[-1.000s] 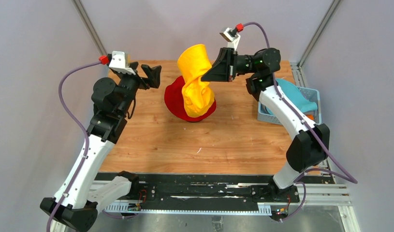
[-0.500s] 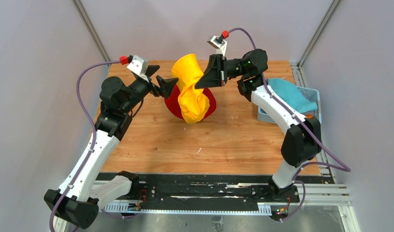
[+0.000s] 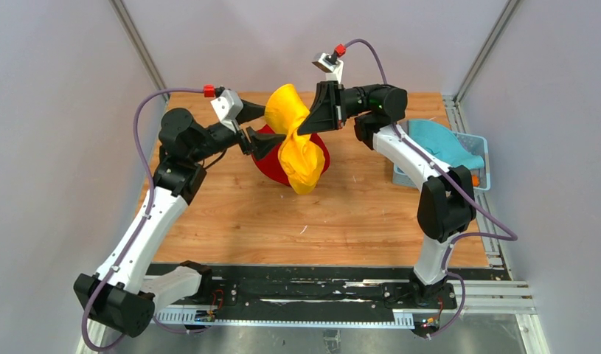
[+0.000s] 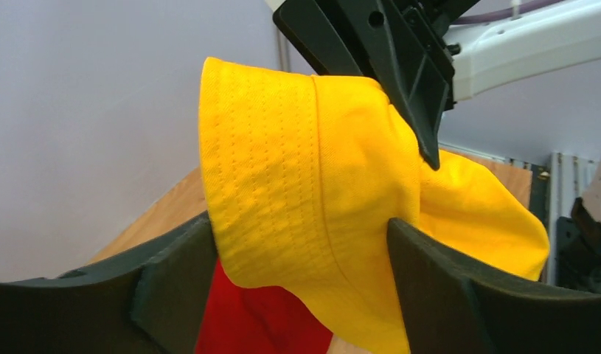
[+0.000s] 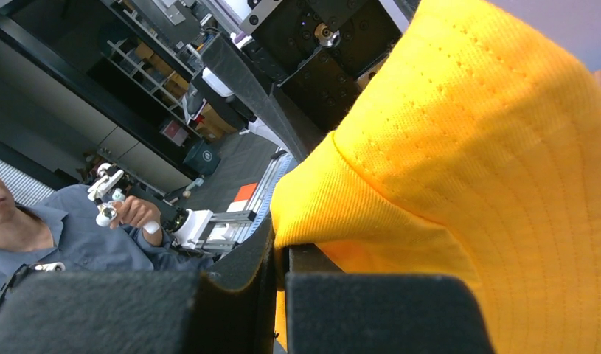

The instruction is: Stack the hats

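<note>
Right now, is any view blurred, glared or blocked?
Top external: evenly lit, sharp, no glare. Left wrist: the yellow hat is crisp, filling the frame's middle. Right wrist: the hat covers the right half; the right gripper's fingers are near, dark and soft.

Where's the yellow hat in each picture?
Top: yellow hat in the middle, over the red hat.
Left wrist: centre, between the open left gripper fingers.
Right wrist: fills the right side.
Shared landmark: the right gripper pinching it.
</note>
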`<act>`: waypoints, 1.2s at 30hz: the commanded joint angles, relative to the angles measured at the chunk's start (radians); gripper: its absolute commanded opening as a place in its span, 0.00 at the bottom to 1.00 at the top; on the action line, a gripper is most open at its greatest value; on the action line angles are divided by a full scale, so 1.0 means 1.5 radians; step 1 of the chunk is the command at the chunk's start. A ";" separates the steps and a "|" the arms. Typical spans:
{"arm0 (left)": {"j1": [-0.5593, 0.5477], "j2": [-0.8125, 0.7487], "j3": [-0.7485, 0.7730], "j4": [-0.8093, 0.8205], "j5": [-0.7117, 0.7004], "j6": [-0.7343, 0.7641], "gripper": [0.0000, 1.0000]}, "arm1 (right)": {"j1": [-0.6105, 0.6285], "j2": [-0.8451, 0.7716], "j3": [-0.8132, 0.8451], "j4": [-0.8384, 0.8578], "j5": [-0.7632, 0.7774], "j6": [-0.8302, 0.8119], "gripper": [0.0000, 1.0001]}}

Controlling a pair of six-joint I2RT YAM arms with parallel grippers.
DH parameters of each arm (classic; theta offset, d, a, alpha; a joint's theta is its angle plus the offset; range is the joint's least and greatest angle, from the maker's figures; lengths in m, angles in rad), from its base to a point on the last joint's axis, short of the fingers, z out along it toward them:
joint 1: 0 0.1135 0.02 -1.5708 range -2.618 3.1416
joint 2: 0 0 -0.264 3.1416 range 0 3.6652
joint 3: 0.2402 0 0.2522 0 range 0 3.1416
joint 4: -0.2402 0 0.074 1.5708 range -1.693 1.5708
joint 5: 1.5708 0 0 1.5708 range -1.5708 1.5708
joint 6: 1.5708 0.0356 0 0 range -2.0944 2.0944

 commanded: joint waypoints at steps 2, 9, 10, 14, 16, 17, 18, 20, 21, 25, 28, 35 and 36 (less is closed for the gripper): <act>0.021 0.011 0.030 0.029 0.104 0.005 0.68 | 0.008 0.005 0.031 0.119 -0.010 0.077 0.01; 0.053 0.021 0.026 0.035 0.101 -0.009 0.80 | 0.009 -0.012 0.014 0.142 -0.023 0.081 0.01; 0.060 0.029 0.024 0.055 0.117 -0.022 0.78 | 0.009 -0.014 0.012 0.143 -0.024 0.081 0.01; 0.085 0.065 0.006 0.187 0.191 -0.134 0.72 | 0.010 -0.017 0.002 0.150 -0.027 0.082 0.01; 0.095 0.082 -0.006 0.270 0.218 -0.183 0.74 | 0.011 -0.020 -0.003 0.156 -0.029 0.085 0.01; 0.099 0.091 -0.010 0.313 0.234 -0.223 0.76 | 0.011 -0.023 -0.006 0.157 -0.032 0.085 0.01; 0.103 0.102 -0.011 0.351 0.244 -0.252 0.77 | 0.011 -0.024 -0.009 0.160 -0.033 0.084 0.01; 0.108 0.127 -0.012 0.446 0.277 -0.330 0.76 | 0.012 -0.027 -0.013 0.160 -0.035 0.082 0.01; 0.109 0.144 -0.012 0.509 0.293 -0.381 0.73 | 0.012 -0.027 -0.015 0.162 -0.035 0.082 0.01; 0.113 0.246 0.012 0.916 0.341 -0.694 0.42 | 0.012 -0.023 -0.014 0.163 -0.038 0.082 0.01; 0.114 0.303 0.057 0.972 0.362 -0.820 0.18 | 0.011 -0.017 -0.005 0.163 -0.038 0.086 0.01; 0.117 0.296 0.045 0.972 0.356 -0.815 0.00 | -0.007 0.007 0.025 0.163 -0.030 0.098 0.01; 0.122 0.298 0.047 0.972 0.353 -0.823 0.00 | -0.011 0.012 0.032 0.161 -0.029 0.099 0.01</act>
